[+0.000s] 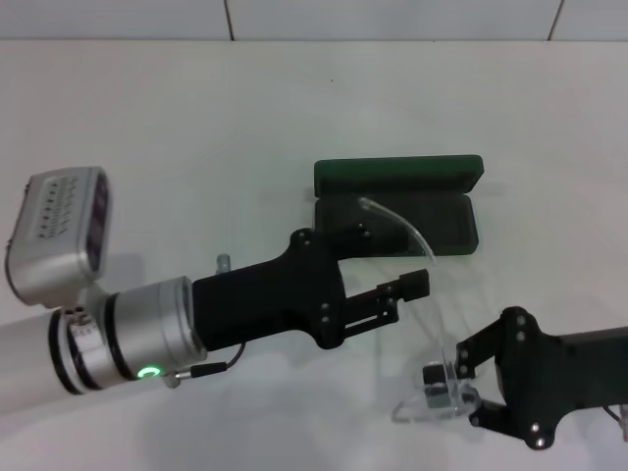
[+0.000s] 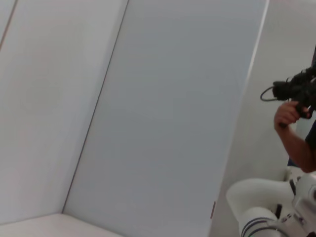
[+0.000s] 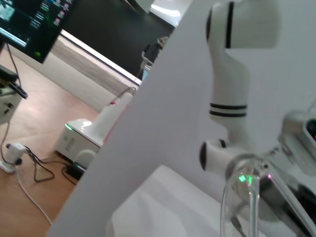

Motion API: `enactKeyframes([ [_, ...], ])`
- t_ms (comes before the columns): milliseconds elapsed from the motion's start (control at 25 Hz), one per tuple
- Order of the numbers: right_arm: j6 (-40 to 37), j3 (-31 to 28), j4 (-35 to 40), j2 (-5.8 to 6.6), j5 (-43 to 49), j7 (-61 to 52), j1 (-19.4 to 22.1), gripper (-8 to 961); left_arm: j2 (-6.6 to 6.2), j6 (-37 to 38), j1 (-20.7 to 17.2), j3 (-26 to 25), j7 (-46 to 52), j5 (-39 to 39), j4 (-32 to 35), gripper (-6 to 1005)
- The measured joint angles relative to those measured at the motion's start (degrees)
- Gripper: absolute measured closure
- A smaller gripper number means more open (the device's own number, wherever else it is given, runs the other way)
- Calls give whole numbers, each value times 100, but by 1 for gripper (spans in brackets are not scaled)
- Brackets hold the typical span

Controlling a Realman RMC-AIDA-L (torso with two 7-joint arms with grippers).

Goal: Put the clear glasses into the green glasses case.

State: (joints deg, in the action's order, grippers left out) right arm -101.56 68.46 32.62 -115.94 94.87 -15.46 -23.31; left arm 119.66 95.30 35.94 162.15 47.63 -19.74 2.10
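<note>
The green glasses case (image 1: 397, 201) lies open at the table's middle, lid standing at its far side, dark lining up. The clear glasses (image 1: 432, 404) hang in front of the case, with my right gripper (image 1: 446, 385) shut on the lens end. One thin temple arm (image 1: 397, 218) arcs up from there and ends over the case's inside. My left gripper (image 1: 404, 297) reaches in from the left, open, its upper fingertip right beside that temple arm. In the right wrist view the clear glasses (image 3: 244, 197) show as a curved clear loop close to the lens.
White table (image 1: 196, 128) all around, with a tiled wall behind. My left arm's silver forearm and grey camera block (image 1: 64, 231) fill the near left. The left wrist view shows wall panels, a person holding a camera (image 2: 291, 111) and a white robot arm.
</note>
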Motion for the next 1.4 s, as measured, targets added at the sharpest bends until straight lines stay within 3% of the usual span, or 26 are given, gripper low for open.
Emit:
enactKeyframes([
  [1400,163,-95,-63,19,-49,-21,11,833,31,-269,159,62,-105,560,387,453],
])
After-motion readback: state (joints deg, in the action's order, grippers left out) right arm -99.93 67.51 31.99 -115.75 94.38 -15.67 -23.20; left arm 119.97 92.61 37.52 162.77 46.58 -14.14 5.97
